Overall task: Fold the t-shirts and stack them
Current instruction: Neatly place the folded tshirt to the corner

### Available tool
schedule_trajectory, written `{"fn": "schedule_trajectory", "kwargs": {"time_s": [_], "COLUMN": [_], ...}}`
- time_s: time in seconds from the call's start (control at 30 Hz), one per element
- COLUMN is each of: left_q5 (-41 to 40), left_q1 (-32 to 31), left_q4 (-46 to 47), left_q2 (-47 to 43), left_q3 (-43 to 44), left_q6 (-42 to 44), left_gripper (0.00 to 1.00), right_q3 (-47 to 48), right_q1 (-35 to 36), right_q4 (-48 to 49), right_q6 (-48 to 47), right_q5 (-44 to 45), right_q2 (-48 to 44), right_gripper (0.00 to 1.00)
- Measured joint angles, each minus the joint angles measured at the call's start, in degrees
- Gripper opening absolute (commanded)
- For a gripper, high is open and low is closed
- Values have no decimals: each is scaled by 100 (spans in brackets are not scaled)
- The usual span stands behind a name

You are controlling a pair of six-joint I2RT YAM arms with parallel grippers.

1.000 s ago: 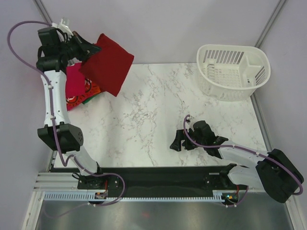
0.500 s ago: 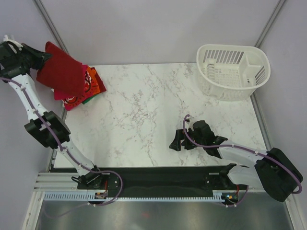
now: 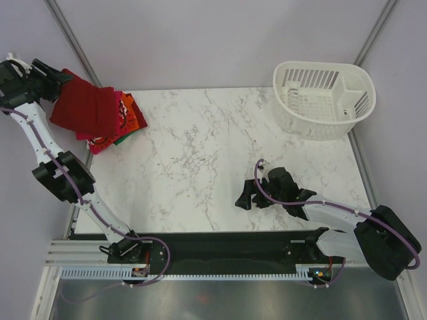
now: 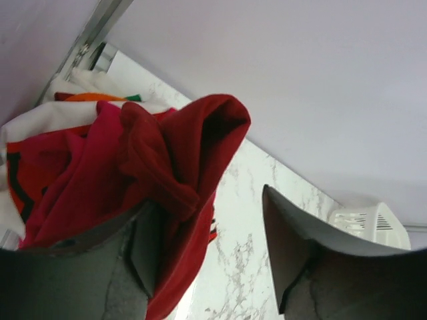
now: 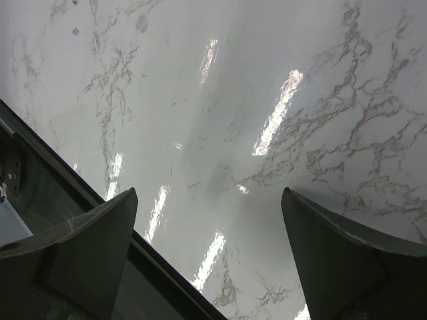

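Swung far-left since a second ago, dark red t-shirt (image 3: 83, 110) slumps on the stacked t-shirts (image 3: 121, 121); left gripper (image 4: 207, 213) jaws apart, cloth possibly snagged on one; right gripper (image 3: 248, 195) wide apart, idle; limp cloth, pinch a folded edge.

Top view: a table (image 3: 213, 133) with a white, grey-veined marble top is seen across the middle of the frame. Plain pale lilac-grey walls (image 3: 213, 40) are seen behind it and at both sides. A slanted metal post (image 3: 70, 40) is noted at the upper left, and a second post (image 3: 373, 33) at the upper right. A black strip (image 3: 227, 243) is fitted along the near table edge, with a white slotted rail (image 3: 220, 273) below it. A dull grey metal surface (image 3: 233, 300) is seen along the bottom edge. Right wrist view: bright glare streaks (image 5: 277, 113) are recorded on the glossy top.
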Motion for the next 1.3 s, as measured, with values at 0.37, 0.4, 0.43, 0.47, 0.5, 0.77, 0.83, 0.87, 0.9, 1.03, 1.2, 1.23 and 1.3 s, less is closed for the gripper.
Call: {"fn": "schedule_trajectory", "kwargs": {"time_s": [0.37, 0.4, 0.43, 0.47, 0.5, 0.77, 0.83, 0.87, 0.9, 1.03, 1.2, 1.23, 1.3], "left_q5": [-1945, -2138, -2323, -2503, -2667, -3661, -4024, -4168, -4271, -4474, -4684, -4741, -4756], "left_q1": [-17, -17, -17, -17, -17, -35, -199, -295, -380, -686, -824, -833, -835], "left_q4": [-1958, -2135, -2312, -2470, -2590, -2446, -2096, -1904, -1788, -1445, -1270, -1292, -1408], "left_q2": [44, 42, 31, 17, -13, -623, -758, -833, -848, -382, 431, 542, 715], "left_q3": [986, 1093, 1220, 1353, 1471, 1338, 844, 485, 201, -332, -74, 44, 302], "left_q6": [415, 415, 413, 404, 387, 195, 142, 109, 79, -9, -17, -46, -155], "left_gripper": [75, 75, 75, 75, 75, 62, 62, 63, 63, 64, 64, 64, 64], "right_q3": [2, 0, 2, 2, 2, 2, 2, 2, 2, 2, 7, 9, 26], "right_q1": [0, 0, 0, 0, 0, 0, 0, 0, 0, 0, 0, 0, -2], "right_q4": [2, 2, 2, 2, 2, 74, 85, 85, 87, 90, 94, 96, 103], "right_q6": [-2, -2, -2, -2, -2, -2, -2, -2, -2, -2, -2, -2, -2], "right_q5": [-2, -2, -2, -2, -4, -42, -46, -46, -46, -48, -52, -57, -68], "right_q2": [2, 2, 2, 2, 2, 55, 63, 63, 63, 66, 76, 83, 111], "right_gripper": [98, 98, 98, 98, 98, 98, 98, 98, 98, 98, 98, 98, 98]}}
